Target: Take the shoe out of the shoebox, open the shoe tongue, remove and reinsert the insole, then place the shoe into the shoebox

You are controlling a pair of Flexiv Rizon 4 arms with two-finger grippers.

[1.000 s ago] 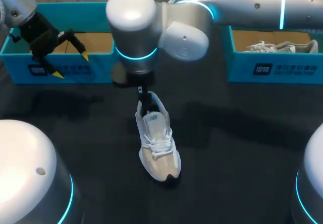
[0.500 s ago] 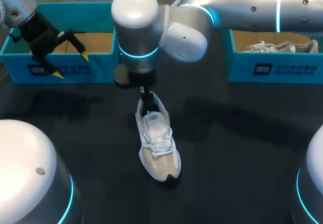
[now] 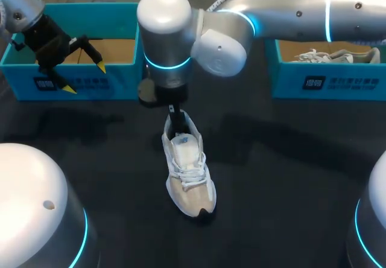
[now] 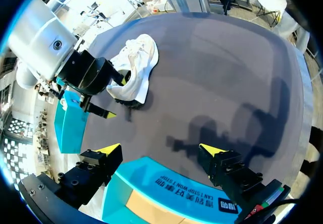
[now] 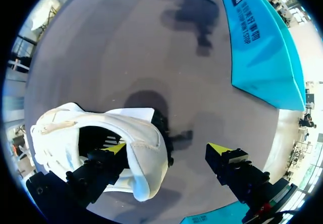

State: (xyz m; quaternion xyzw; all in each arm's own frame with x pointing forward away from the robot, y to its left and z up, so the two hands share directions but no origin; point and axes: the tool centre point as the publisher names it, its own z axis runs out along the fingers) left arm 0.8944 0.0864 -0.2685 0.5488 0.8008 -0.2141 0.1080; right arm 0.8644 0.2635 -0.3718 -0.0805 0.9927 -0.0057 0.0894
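A white and beige shoe (image 3: 188, 174) lies on the black table, toe toward the near edge. My right arm reaches past the middle, and its gripper (image 3: 173, 110) hangs over the shoe's heel. In the right wrist view this gripper (image 5: 167, 148) is open. One finger is in the shoe's (image 5: 75, 138) mouth and the other stands well clear behind the heel. My left gripper (image 3: 84, 78) is open over the front wall of the left blue shoebox (image 3: 24, 78). From the left wrist view the gripper (image 4: 160, 149) sits above that box (image 4: 151, 188), with the shoe (image 4: 136, 70) far ahead.
A second blue shoebox (image 3: 283, 78) stands at the back right with another white shoe (image 3: 332, 55) inside. The left box shows as a blue wall (image 5: 262, 52) beyond my right gripper. Two white robot bases (image 3: 30, 207) flank the near edge.
My right arm's elbow has drifted slightly to the right, with its gripper staying at the heel. The shoe and the left arm have not moved.
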